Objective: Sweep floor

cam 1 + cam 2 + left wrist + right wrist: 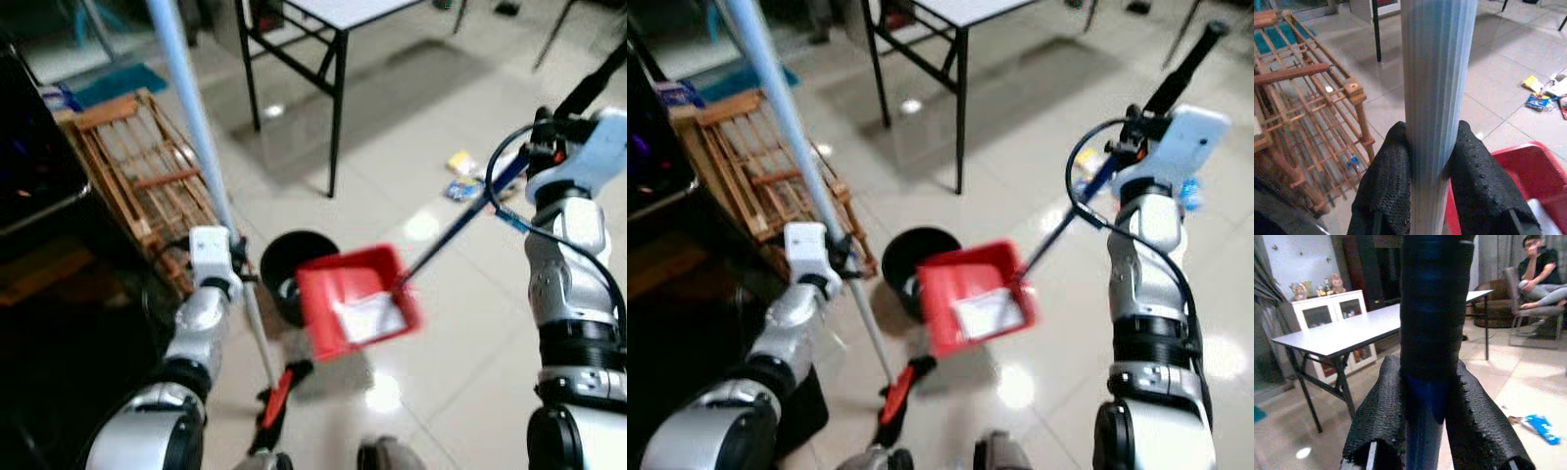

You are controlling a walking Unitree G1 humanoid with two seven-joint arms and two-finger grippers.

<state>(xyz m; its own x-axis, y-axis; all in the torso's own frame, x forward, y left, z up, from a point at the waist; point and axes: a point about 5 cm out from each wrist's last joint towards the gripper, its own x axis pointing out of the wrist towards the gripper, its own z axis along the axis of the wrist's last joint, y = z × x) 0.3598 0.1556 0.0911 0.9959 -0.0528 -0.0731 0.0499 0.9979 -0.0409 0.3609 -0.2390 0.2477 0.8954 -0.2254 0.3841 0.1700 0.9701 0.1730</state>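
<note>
Sweeping looks partly done, judging by how things lie: a pale scrap of paper already sits in the red plastic dustpan (358, 302), which hangs tilted over the round black bin (290, 269), so emptying seems the step in hand. Nearest, the broom's red-and-black head (274, 399) rests on the glossy, light-reflecting tile floor (460, 323). The left gripper (1432, 166) has its knurled black fingers (1388, 181) clamped around the ribbed, pale blue broom handle (1437, 73), beside a slatted wooden crate (137, 166). The right gripper (1422, 396) is clamped on the dustpan's dark blue pole (1430, 298). Farther off, yellow and blue wrappers (462, 176) lie on the tiles near the black-legged folding counter (338, 29), so litter is left to gather.
</note>
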